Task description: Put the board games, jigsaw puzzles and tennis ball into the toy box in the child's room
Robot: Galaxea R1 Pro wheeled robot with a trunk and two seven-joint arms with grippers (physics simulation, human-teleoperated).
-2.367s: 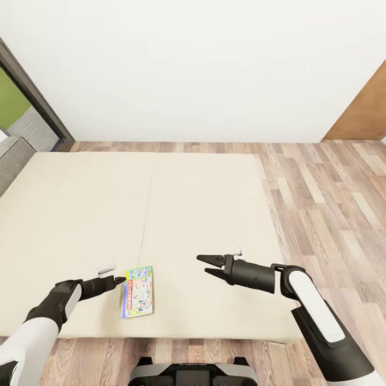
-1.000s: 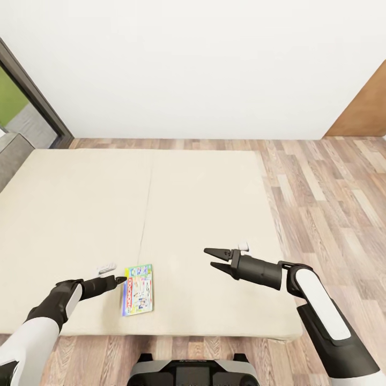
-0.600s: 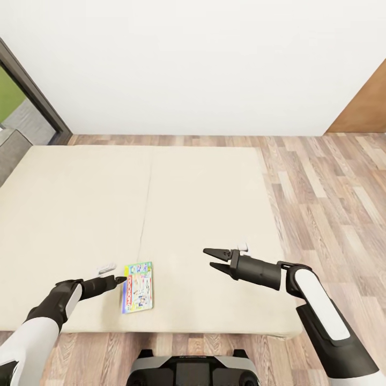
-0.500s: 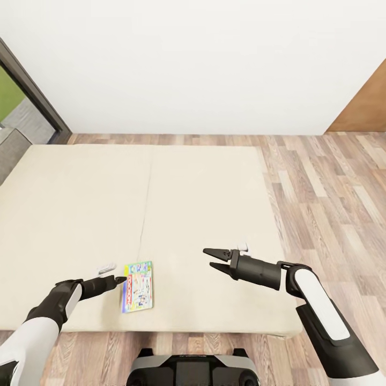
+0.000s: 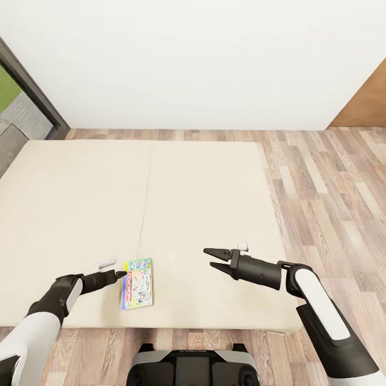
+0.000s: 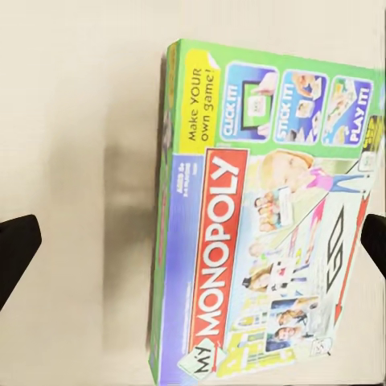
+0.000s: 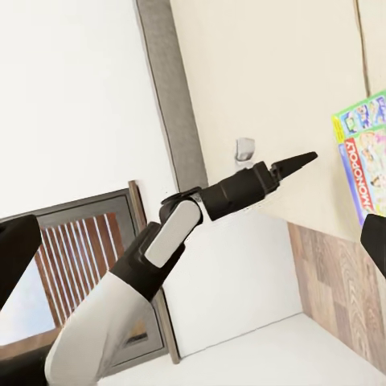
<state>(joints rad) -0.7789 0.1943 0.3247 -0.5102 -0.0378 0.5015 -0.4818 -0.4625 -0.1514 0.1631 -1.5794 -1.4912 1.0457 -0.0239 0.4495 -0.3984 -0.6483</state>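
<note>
A flat rectangular Monopoly board game box point(image 5: 138, 283), green-edged with a red logo, lies face up near the front edge of the low beige-mattressed bed point(image 5: 203, 203). The left end effector point(image 5: 121, 275) is held just beside the box's left edge. In the left wrist view the box sits between two widely spread fingertips point(image 6: 16, 249), suggesting alignment for a straddling grasp. The right end effector point(image 5: 210, 257) hovers to the right of the box, well apart, fingers spread, probably kept ready.
</note>
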